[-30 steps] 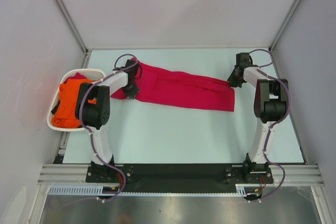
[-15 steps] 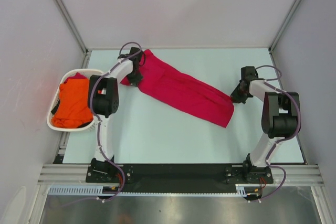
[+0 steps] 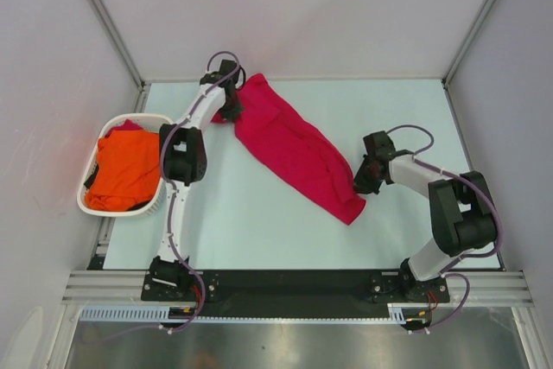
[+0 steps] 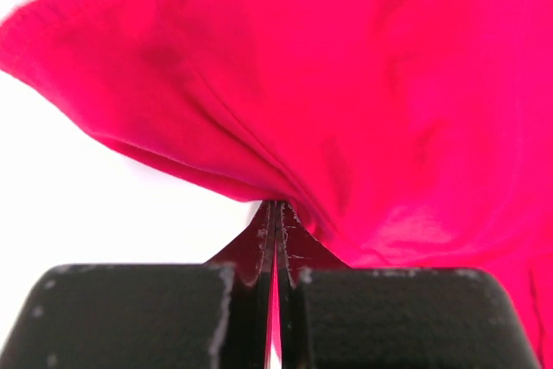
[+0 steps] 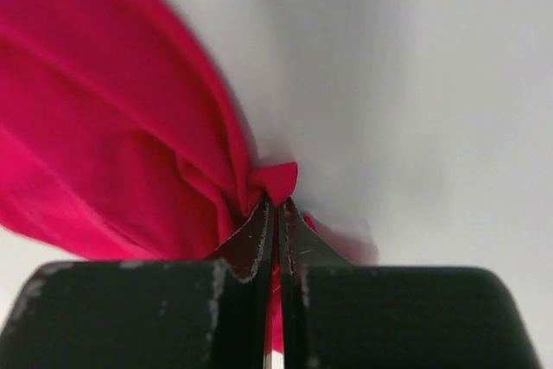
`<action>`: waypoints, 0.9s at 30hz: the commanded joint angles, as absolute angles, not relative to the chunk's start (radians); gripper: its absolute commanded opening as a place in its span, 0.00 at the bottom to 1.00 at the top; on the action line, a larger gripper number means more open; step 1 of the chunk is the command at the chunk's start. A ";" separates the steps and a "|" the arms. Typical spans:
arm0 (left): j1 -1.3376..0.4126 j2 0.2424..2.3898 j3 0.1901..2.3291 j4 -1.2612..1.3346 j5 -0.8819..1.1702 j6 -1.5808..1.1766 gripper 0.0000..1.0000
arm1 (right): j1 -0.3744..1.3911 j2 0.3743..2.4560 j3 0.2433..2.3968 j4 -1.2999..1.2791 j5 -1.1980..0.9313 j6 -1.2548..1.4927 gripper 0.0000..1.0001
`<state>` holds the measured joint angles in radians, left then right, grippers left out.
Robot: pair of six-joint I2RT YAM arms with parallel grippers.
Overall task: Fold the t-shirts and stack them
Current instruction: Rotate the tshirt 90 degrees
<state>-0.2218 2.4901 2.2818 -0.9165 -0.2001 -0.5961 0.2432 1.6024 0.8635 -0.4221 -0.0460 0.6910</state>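
Crimson soft cloth t-shirt [image 3: 298, 149] lies steeper across the pale table [image 3: 259, 231] than 0.5 s ago. The left fingers [image 4: 257, 252] took one end toward the far edge and the right fingers [image 5: 252, 248] pulled the other end nearer and inward. Wrist views show both pairs pinched on red folds. Only the top view shows the bright orange cloth t-shirt [image 3: 121, 170] in the white oval plastic basket [image 3: 117, 211].

The soft crimson cloth t-shirt [image 4: 389, 84] runs past the left wrist view's top and right edges; the right wrist view blurs it.
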 commanded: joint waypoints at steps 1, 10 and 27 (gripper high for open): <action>-0.261 2.511 2.345 -0.917 -0.133 -0.555 0.00 | 0.392 1.597 0.827 -0.459 -0.043 0.752 0.00; -0.285 2.511 2.299 -0.850 -0.092 -0.540 0.00 | 0.552 1.620 0.877 -0.471 -0.002 0.805 0.00; -0.216 2.254 1.930 -0.857 -0.350 -0.581 0.92 | 0.462 1.393 0.883 -0.696 0.379 0.836 0.43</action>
<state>-0.2272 2.3615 1.9961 -0.8364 -0.2756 -0.5686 0.4629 1.4677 0.8642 -0.6247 0.2436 0.8204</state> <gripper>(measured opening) 0.742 0.295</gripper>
